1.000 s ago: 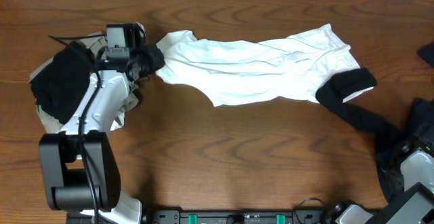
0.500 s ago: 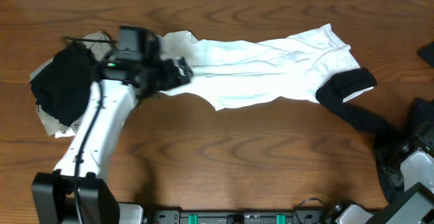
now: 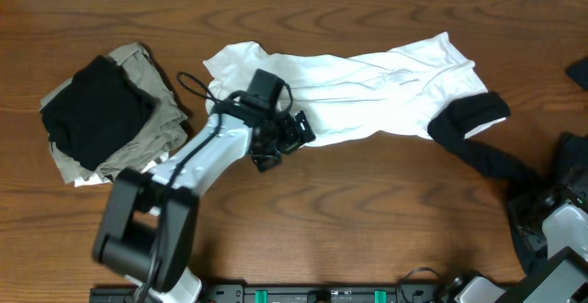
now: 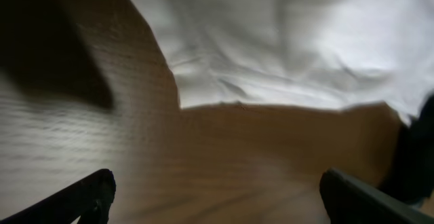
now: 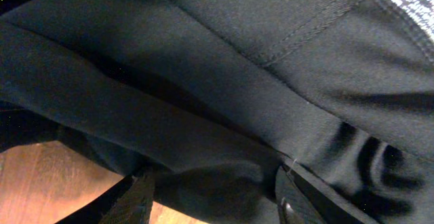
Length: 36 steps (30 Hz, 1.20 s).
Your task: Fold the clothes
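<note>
Beside white T-shirt (image 3: 367,83) — left gripper (image 3: 284,144) agape

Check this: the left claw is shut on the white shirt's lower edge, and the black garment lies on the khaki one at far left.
Wrong on the grip. The left claw is open, holding nothing, by the white shirt's lower edge; the left wrist view shows its fingers spread over bare table. The black garment does lie on the khaki one.
</note>
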Available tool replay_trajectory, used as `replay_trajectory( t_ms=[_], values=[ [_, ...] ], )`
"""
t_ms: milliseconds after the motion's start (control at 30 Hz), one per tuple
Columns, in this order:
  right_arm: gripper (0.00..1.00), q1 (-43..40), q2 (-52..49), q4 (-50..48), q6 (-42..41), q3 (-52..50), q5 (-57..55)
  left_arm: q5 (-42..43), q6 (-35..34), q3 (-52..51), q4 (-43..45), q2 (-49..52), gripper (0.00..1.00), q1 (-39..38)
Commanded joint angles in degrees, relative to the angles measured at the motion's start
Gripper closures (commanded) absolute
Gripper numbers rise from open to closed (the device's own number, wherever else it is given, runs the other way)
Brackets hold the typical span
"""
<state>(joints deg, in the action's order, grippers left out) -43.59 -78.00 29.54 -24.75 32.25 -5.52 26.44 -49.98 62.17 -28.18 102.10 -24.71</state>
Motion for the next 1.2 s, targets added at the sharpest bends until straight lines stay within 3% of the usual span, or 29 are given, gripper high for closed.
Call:
replay_trajectory(
  t_ms=[0,300,400,667,700,733,967,1167],
  values=[
    [0.44,-0.2,-0.3,0.0,0.8,-0.3,1.1,-0.1,-10.3,-0.1,3.3,3.7,0.02,-1.5],
    [0.44,-0.2,-0.3,0.0,0.8,-0.3,1.4,-0.1,-17.1,-0.1,13.4,10.3,0.0,-2.5],
    [0.44,-0.2,-0.3,-0.2,0.8,-0.3,1.5,-0.1,-18.1,-0.1,13.6,11.8,0.1,-2.6],
    [0.44,-0.2,-0.3,-0.2,0.8,-0.3,1.5,-6.1,-17.8,-0.1,14.4,13.0,0.73,-2.6],
    [0.43,-0.2,-0.3,-0.1,0.8,-0.3,1.5,-6.6,-16.9,-0.1,14.4,13.0,0.88,-2.6],
    [0.44,-0.2,-0.3,-0.1,0.8,-0.3,1.5,-6.6,-15.6,-0.1,14.4,13.0,0.94,-2.6],
    [0.44,-0.2,-0.3,-0.5,3.0,-0.3,4.7,-6.9,-3.7,-0.1,7.4,10.3,0.94,-1.6],
    [0.46,-0.1,-0.3,-3.4,9.9,-0.3,15.3,-17.4,6.0,-0.1,-6.5,-0.6,0.94,2.8]
  ],
)
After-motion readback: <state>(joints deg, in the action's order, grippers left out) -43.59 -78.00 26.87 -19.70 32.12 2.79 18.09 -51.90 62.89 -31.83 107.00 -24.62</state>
